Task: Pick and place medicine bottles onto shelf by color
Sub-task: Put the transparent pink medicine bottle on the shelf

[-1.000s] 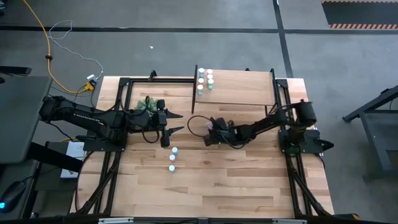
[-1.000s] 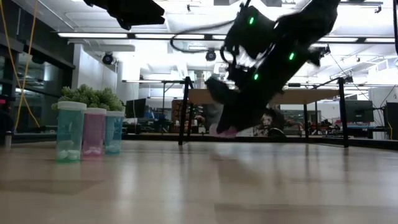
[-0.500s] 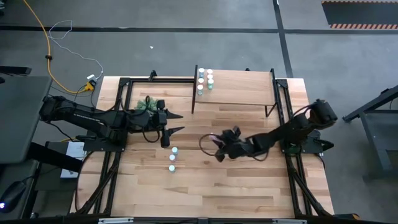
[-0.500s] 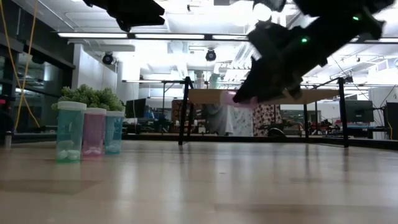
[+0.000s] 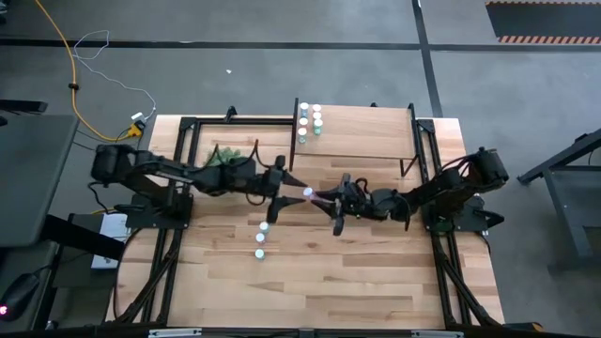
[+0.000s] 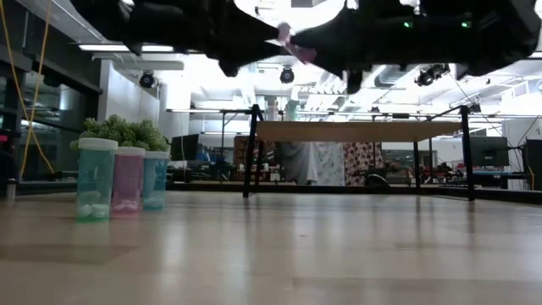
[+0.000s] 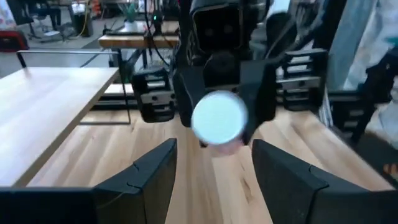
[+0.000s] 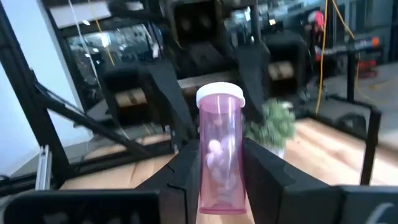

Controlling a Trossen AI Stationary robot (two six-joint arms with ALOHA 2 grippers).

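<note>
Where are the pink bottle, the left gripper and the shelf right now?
pink bottle [image 8: 219, 155]: right wrist view, middle of its clear pink body.
left gripper [image 7: 214, 165]: left wrist view, gap midway between its open fingertips.
shelf [image 5: 366, 131]: high view, bare wood of its board.

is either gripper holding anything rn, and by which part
The right gripper holds a pink medicine bottle by its lower body, cap end free. The left gripper is open, holding nothing.

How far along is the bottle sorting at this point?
Done: a cluster of bottles stands on the shelf.

In hand: the right gripper holds a pink bottle in mid-air, facing the open left gripper, apparently for a handover.

Left: three bottles remain on the table.
</note>
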